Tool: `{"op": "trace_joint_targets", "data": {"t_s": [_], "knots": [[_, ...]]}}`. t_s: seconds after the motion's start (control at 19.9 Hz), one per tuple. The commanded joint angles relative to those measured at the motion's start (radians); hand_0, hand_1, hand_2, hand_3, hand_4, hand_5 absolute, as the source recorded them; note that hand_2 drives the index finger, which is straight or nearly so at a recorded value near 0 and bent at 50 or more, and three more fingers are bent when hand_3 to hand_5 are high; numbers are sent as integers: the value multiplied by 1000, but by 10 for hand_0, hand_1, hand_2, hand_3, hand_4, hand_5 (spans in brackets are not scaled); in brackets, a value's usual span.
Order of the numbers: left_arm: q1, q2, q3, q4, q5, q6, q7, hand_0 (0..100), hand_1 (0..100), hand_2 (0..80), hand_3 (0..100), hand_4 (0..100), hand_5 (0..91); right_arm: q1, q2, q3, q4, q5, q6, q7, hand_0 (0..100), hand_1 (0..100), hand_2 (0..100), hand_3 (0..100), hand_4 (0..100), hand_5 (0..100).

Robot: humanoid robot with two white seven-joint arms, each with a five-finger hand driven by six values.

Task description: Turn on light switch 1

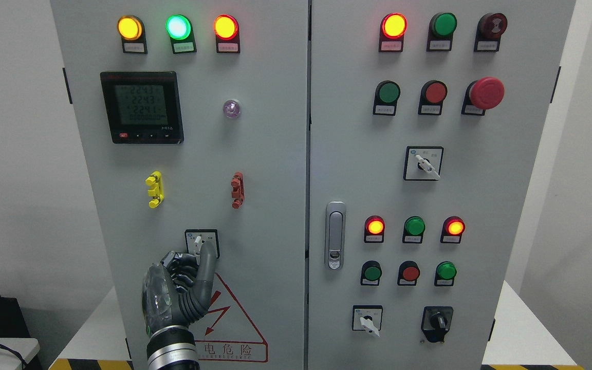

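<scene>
Partly, the left hand [180, 288] hides the rotary switch [202, 243].

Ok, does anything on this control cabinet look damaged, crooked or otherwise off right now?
Nothing stands out. The cabinet doors sit closed and flush, and the lamps, buttons and meter look intact. The left robot hand is at the lower-left rotary switch, a finger against its knob.

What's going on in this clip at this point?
The robot's left hand is raised against the left door of a grey electrical cabinet, with fingers on the knob of the small rotary switch just above the triangular warning sticker. Whether the switch has been turned cannot be told. The three indicator lamps at the top of that door are lit. The right arm is out of view.
</scene>
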Motion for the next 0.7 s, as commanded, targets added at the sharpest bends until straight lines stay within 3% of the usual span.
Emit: {"op": "trace_joint_targets", "data": {"t_s": [0.0, 0.65], "knots": [[-2, -2, -1, 1, 0, 1, 1, 211, 287, 541, 812, 852, 781, 0, 0, 0, 1, -17, 0, 1, 120, 389, 0, 0, 0, 0], [-2, -2, 0, 1, -2, -1, 4, 248, 295, 538, 814, 855, 785, 0, 0, 0, 1, -17, 0, -1, 120, 389, 0, 0, 0, 0]]}}
